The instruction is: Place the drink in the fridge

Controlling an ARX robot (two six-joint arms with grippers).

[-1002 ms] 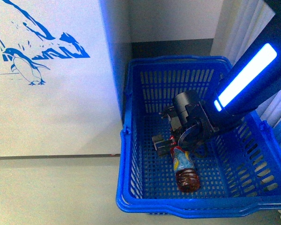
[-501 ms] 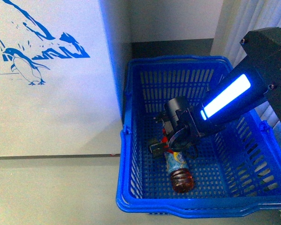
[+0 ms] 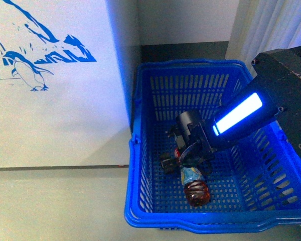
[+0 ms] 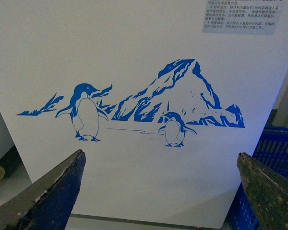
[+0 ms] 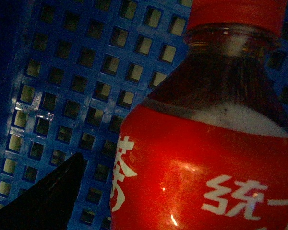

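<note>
While the drink (image 3: 194, 185) lay in the blue basket (image 3: 135, 150) beside the fridge (image 3: 55, 115), the right gripper (image 3: 179, 159) straddled its neck, whether clamped I could not tell, so lifting and loading remained.

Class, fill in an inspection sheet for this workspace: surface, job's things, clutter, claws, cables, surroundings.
Surface: pale floor; the blue basket stands on it.
Job's things: drink lying in the basket, red cap; fridge just left of the basket, lid out of view.
Clutter: nothing seen.
Claws: right claw inside the basket at the drink's cap end, grip unclear; left claw open, facing the fridge.
Cables: nothing seen.
Surroundings: pale curtain, dim wall behind.
</note>
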